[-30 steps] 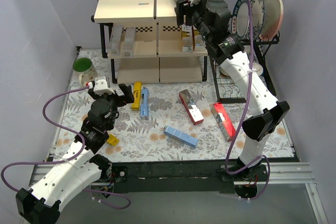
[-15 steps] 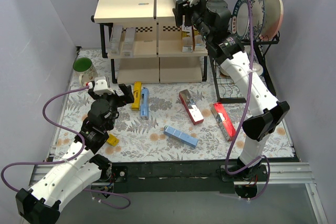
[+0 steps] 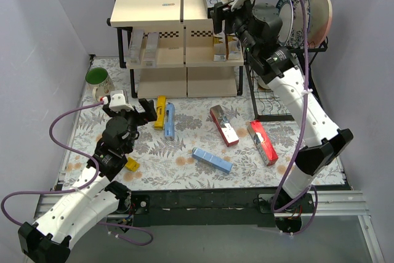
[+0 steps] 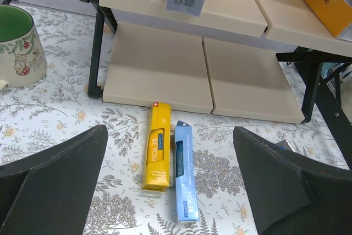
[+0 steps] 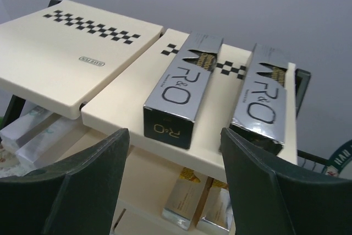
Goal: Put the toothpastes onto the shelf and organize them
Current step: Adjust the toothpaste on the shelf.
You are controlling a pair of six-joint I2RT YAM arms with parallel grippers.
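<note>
Right gripper (image 5: 175, 136), spread and empty, is hovering before two black toothpaste boxes (image 5: 179, 94) lying atop the shelf (image 5: 110, 59); left gripper (image 4: 169, 136), also spread, is facing a yellow box (image 4: 156, 152) and a blue box (image 4: 185, 171) on the table (image 4: 66, 136).

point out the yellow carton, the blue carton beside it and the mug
yellow carton (image 4: 157, 155), left wrist view, middle of its top face
blue carton (image 4: 185, 173), left wrist view, middle of its top face
mug (image 4: 25, 53), left wrist view, its outer wall

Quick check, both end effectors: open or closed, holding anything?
Left end effector: open, holding nothing.
Right end effector: open, holding nothing.
</note>
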